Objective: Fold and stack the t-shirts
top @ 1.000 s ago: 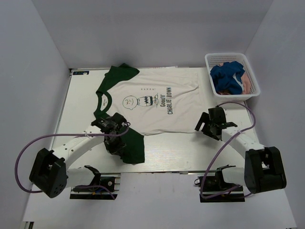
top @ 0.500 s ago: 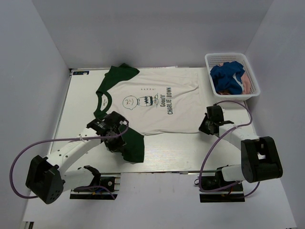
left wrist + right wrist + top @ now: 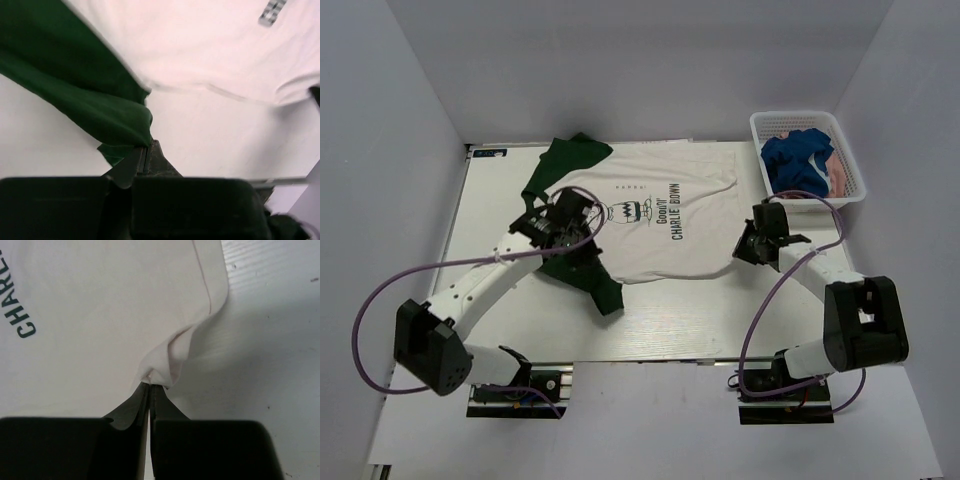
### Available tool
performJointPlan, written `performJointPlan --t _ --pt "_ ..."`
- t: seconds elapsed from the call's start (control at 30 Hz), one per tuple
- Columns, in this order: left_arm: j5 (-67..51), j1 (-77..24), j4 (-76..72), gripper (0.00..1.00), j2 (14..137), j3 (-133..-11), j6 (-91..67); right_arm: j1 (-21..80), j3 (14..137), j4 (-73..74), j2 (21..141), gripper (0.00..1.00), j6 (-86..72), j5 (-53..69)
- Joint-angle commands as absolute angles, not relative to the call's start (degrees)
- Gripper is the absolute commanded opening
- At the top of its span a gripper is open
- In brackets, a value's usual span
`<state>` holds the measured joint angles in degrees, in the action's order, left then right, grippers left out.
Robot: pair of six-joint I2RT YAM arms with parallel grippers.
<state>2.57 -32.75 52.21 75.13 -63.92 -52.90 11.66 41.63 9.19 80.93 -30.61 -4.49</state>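
The cream t-shirt (image 3: 665, 215) with the black Charlie Brown print lies spread on the table, collar to the left. My left gripper (image 3: 566, 218) is shut on the near dark green sleeve (image 3: 100, 107) and holds it lifted over the shirt's left part, the sleeve's tail (image 3: 603, 290) trailing toward the near edge. My right gripper (image 3: 750, 243) is shut on the bunched near hem corner (image 3: 167, 362) of the cream shirt. A blue t-shirt (image 3: 796, 160) and a dusty pink one (image 3: 839, 180) lie crumpled in the basket.
The white mesh basket (image 3: 794, 116) stands at the far right corner, just beyond the right gripper. The shirt's other green sleeve (image 3: 570, 155) lies at the table's far edge. White walls enclose the table on three sides.
The right gripper moved onto the hem corner and shut on it. The left gripper carried the green sleeve away from the near edge, up over the shirt's left side.
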Motion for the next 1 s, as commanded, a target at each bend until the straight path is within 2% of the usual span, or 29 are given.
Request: performJointPlan --t 0.0,0.3,0.63,0.97 --pt "9.1 -31.5 54.6 0.0 80.0 -73.6 -52.7 11.9 46.8 11.1 83.1 0.0 -29.4 -2.9" --pt "10.9 -22.2 60.4 0.0 102.4 -96.0 -49.1 11.5 56.2 14.6 88.8 0.0 -29.3 -4.2" --pt "10.3 -13.9 52.5 0.0 105.1 -104.7 -41.8 11.2 68.7 19.2 96.6 0.0 -27.9 -8.7" --pt "5.5 -9.5 47.6 0.0 114.7 -113.3 -37.6 9.9 76.7 22.1 104.0 0.0 -27.1 -10.6"
